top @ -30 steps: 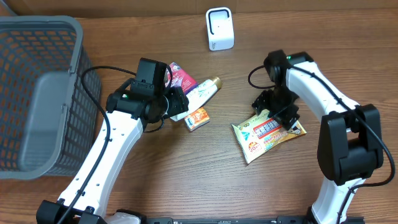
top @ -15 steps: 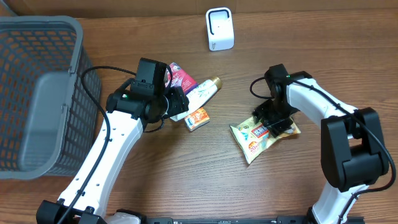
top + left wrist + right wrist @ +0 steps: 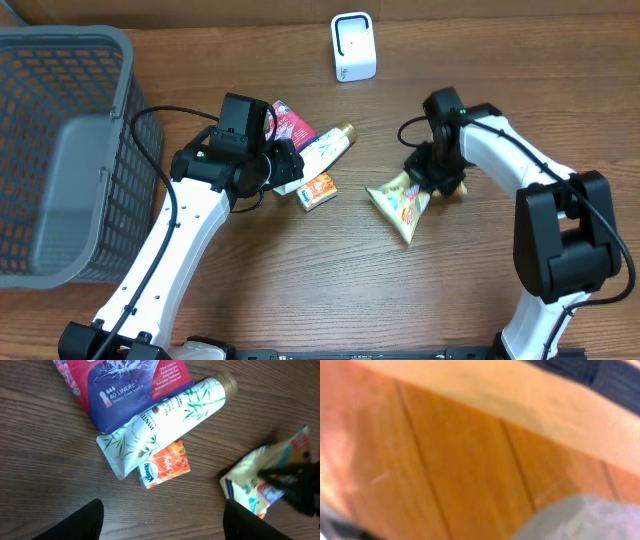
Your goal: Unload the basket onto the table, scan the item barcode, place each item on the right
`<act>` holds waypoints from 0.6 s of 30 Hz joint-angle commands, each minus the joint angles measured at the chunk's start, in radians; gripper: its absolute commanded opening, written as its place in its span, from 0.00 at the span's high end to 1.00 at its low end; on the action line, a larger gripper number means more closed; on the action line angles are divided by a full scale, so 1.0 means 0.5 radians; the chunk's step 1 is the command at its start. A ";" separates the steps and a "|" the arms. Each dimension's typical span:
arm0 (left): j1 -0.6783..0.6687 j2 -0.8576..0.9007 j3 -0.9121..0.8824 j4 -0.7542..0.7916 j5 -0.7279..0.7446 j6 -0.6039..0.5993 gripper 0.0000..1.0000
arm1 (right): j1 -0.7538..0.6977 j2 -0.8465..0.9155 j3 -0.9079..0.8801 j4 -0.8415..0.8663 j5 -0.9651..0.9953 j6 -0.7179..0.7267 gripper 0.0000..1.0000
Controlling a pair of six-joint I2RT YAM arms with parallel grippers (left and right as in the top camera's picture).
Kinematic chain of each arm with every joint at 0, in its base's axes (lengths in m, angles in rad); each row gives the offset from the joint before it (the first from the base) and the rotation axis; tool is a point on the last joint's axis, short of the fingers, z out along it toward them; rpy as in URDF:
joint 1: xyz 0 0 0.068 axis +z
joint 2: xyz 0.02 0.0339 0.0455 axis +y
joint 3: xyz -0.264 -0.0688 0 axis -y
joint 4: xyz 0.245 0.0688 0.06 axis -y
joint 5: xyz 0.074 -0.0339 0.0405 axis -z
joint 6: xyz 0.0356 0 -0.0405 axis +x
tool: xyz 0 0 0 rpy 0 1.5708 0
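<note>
Yellow foil, bunched and creased: the snack pouch (image 3: 402, 200) hangs from the right fingers (image 3: 433, 170), which are closed tight on its middle. The rest of the bag trails below and beside them toward the wooden counter (image 3: 300, 290). Whether its lower tip touches the wood cannot be told. The right wrist view is a blur of wood grain and shows nothing of the grip.

The pouch looks light and soft. Its thin, crinkly film gives way under a pinch and is likely slick, so a hold on the loose middle would probably crumple the printed face and buckle any barcode on it. The sealed edge seam is the stiffer place to take hold, and a grip there would leave the panel hanging flatter. The barcode itself cannot be made out in these views.

Beyond the right fingers, well apart from them, the white barcode scanner (image 3: 353, 46) stands upright on the counter.

The left fingers (image 3: 82, 522) stand well apart with nothing between them. They hover above a Pantene tube (image 3: 165, 425), an orange Kleenex tissue pack (image 3: 164, 465) tucked against the tube, and a red pack of liners (image 3: 125, 387) partly under the tube. On the far side of the left fingers from the pouch sits a grey plastic basket (image 3: 60, 150).
</note>
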 commanded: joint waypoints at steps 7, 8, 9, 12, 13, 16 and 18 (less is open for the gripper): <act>0.010 0.005 0.001 0.008 -0.028 0.009 0.32 | 0.013 0.028 0.591 0.362 0.095 -0.478 0.96; 0.010 0.005 0.001 0.008 -0.027 0.009 0.32 | 0.013 0.028 0.602 0.433 0.112 -0.479 0.96; 0.010 0.005 0.001 0.008 -0.027 0.009 0.33 | 0.013 0.028 0.603 0.539 0.145 -0.488 0.96; 0.010 0.005 0.001 0.008 -0.027 0.009 0.33 | 0.025 0.043 0.602 0.819 0.320 -0.514 0.96; 0.010 0.005 0.001 0.005 -0.027 0.010 0.33 | 0.034 0.053 0.602 0.918 0.368 -0.513 0.96; 0.010 0.005 0.001 -0.007 -0.027 0.009 0.33 | 0.051 0.070 0.602 1.219 0.380 -0.445 0.96; 0.010 0.005 0.001 -0.007 -0.027 0.009 0.33 | 0.070 0.089 0.602 1.411 0.442 -0.331 0.96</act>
